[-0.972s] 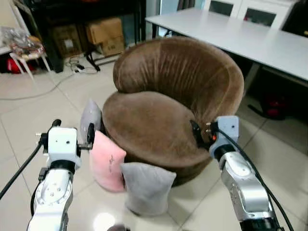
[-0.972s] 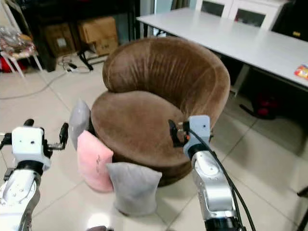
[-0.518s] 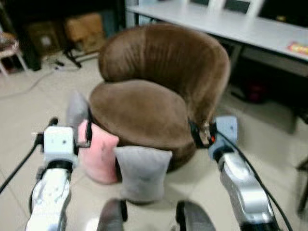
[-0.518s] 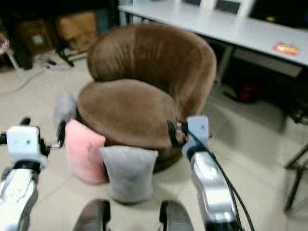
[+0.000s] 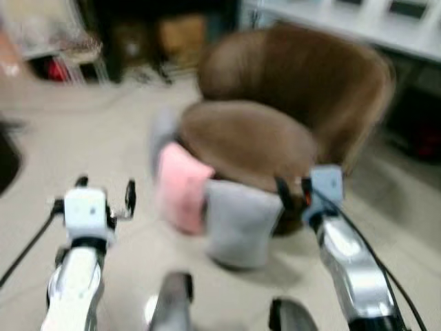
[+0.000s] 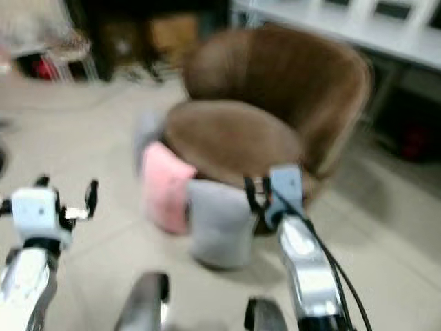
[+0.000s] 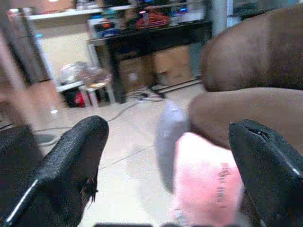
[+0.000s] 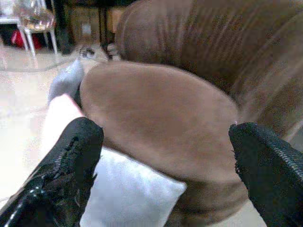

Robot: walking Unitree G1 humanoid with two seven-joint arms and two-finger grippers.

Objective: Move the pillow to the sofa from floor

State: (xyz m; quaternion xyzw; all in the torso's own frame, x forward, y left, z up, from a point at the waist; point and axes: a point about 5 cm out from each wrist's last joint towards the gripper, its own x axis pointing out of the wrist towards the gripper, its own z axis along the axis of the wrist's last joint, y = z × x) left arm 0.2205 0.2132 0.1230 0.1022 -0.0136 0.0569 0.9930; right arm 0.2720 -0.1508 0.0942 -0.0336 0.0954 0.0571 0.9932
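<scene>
Three pillows lean against the front of the round brown sofa (image 5: 296, 96) on the tiled floor: a pink pillow (image 5: 180, 186), a grey pillow (image 5: 238, 222) beside it, and a second grey pillow (image 5: 164, 129) further back. My left gripper (image 5: 105, 191) is raised and open, short of the pink pillow (image 7: 208, 175) and holding nothing. My right gripper (image 5: 292, 194) is open too, in front of the nearer grey pillow (image 8: 128, 194) and the sofa seat (image 8: 161, 109), touching neither. The head views are blurred.
A dark shelf with cardboard boxes (image 5: 179, 31) stands behind the sofa. A white table (image 6: 386, 34) runs along the back right, and a small stool (image 7: 94, 87) with red items is at the back left. My own legs (image 5: 172, 303) show at the bottom edge.
The whole picture has shifted and blurred, so the camera has moved; sofa and pillows now sit further right in it. Both grippers stay open but have moved down.
</scene>
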